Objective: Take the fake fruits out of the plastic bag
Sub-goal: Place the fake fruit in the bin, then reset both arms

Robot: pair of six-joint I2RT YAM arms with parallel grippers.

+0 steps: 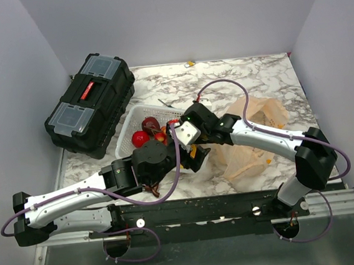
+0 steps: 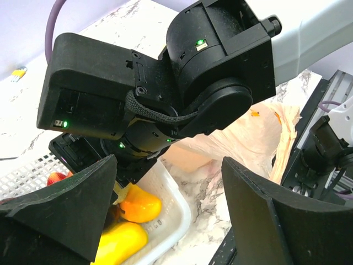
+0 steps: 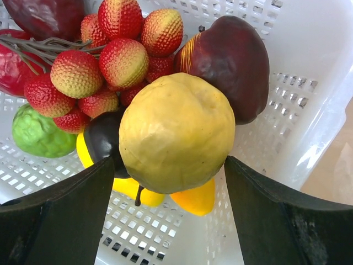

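Plastic bag lies slanted, near-left to far-right.

Your left arm stretches high from its base toward 2 o'clock. The left gripper has its jaws spread wide with nothing between them. Your right arm folds at the elbow and reaches back toward 10 o'clock. The right gripper points downward, jaws apart, seemingly clamping nothing. Both wrists sit close together.
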